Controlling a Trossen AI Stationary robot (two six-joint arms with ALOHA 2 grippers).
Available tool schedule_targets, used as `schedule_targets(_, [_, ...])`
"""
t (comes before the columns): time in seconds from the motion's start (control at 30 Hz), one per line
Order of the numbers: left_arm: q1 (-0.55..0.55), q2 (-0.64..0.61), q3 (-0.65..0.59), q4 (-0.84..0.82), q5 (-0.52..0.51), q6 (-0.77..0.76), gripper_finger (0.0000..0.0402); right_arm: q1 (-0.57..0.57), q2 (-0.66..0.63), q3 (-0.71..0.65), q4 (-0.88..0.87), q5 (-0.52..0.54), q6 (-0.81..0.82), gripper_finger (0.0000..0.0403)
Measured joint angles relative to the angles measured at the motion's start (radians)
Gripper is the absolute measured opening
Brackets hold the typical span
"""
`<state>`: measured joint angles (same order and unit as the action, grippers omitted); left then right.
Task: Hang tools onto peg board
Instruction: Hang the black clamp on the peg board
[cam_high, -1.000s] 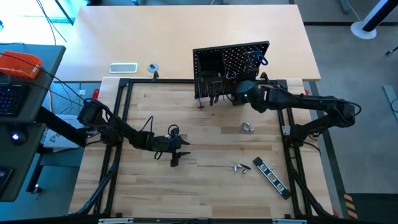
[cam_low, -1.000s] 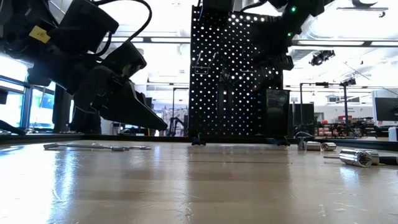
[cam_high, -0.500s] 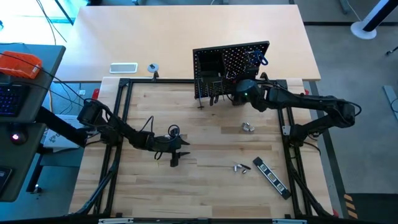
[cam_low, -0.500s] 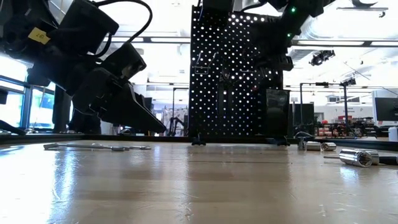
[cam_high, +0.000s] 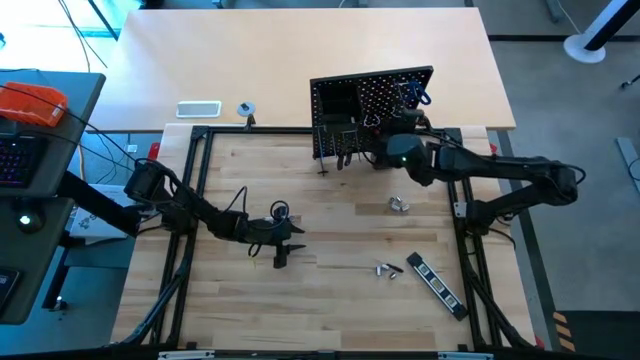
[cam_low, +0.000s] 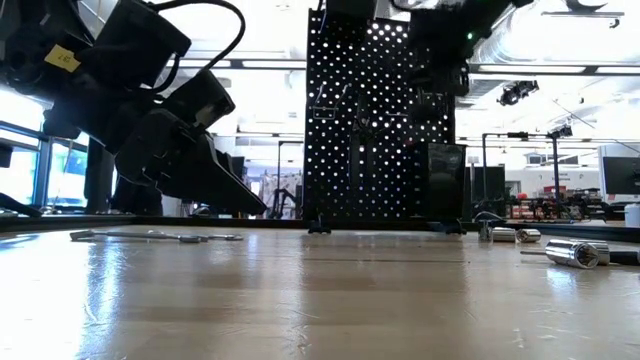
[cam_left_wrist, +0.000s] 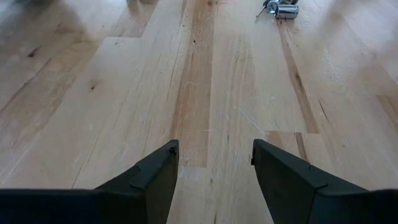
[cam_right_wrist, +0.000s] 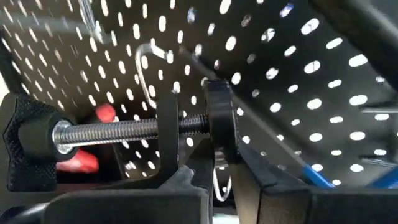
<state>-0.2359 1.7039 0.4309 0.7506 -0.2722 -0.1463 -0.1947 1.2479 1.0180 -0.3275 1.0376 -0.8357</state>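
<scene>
Clamp gripped by right claw at peg board.

The upright black rectangular peg board is dotted with rows of small pale holes. The black screw clamp has a silver threaded rod, with something red behind it. The pale wooden plank counter shows light and darker brown grain streaks. The black bar carries pale stripes. Both arms' fingers are dark.

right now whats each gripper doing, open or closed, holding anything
Left gripper: open, empty, over the table.
Right gripper: shut on the clamp, at the peg board.
</scene>
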Motion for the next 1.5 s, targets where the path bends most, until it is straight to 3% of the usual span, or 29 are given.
schedule_targets(0.33, [0.0,0.0,0.0,0.002,0.0,-0.018,0.02,0.066,-0.013,0.0,-0.151,-0.238,0.3,0.0022])
schedule_targets(0.5, [0.0,0.0,0.0,0.004,0.0,-0.027,0.02,0.062,0.003,-0.001,-0.187,-0.343,0.351,0.0022])
schedule_targets(0.63, [0.0,0.0,0.0,0.008,0.0,-0.027,0.02,0.062,0.051,0.0,-0.129,-0.364,0.344,0.0022])
schedule_targets(0.83, [-0.001,0.0,0.0,0.007,0.0,-0.034,0.02,0.05,0.132,-0.001,-0.05,-0.284,0.312,0.0022])
schedule_targets(1.5, [-0.006,0.0,0.0,0.002,0.0,-0.018,0.02,0.04,0.147,0.0,0.06,-0.302,0.368,0.0022])
